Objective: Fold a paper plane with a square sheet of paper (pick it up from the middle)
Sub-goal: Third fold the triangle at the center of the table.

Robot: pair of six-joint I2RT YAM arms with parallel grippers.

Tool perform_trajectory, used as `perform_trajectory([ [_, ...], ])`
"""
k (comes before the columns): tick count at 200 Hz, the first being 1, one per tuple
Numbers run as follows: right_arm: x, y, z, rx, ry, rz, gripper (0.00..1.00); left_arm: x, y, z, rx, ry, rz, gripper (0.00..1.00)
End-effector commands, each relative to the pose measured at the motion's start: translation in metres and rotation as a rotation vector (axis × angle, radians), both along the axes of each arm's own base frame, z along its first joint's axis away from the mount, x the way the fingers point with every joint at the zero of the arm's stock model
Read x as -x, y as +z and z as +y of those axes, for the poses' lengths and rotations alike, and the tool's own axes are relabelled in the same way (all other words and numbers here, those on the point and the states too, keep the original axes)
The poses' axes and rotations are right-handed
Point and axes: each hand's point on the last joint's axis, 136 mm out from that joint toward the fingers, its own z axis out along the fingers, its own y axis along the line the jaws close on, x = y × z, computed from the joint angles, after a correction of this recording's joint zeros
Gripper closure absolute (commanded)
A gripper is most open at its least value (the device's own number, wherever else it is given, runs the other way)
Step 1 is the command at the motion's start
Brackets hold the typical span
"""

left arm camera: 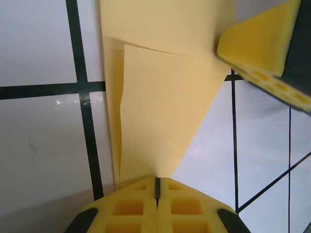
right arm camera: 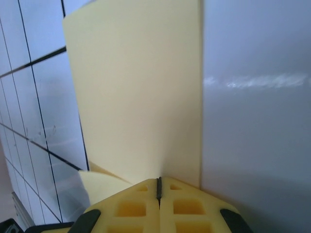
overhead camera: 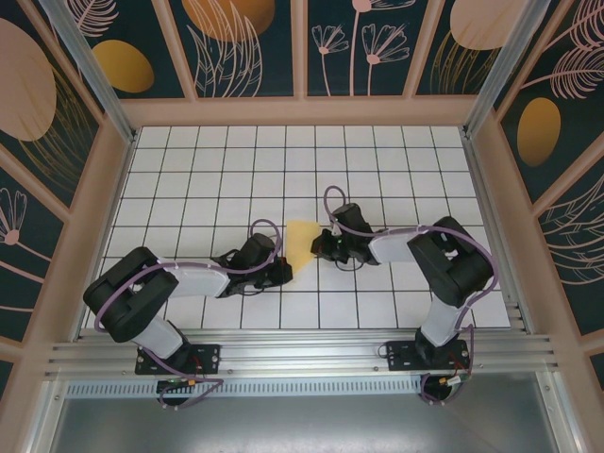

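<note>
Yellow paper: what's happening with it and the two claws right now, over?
Left gripper shut on the yellow paper, at its narrow end. Right gripper shut on it too. Paper partly folded, creases showing. Nothing in the way.

From overhead I can't read any creases on the paper (overhead camera: 302,243), they're too small. Its near tip is lost under the left gripper (overhead camera: 281,272), and its right edge under the right gripper (overhead camera: 322,245). On the left wrist camera the paper runs off the top, and the right gripper's pad (left arm camera: 262,43) is cropped at the side.
</note>
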Motion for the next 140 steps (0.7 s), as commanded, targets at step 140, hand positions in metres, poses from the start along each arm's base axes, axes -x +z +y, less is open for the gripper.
perform_trajectory([
  [140,0.012,0.029,0.049,-0.057,0.143,-0.047,0.94,0.019,-0.029,0.025,-0.15,-0.012,0.083,1.0],
])
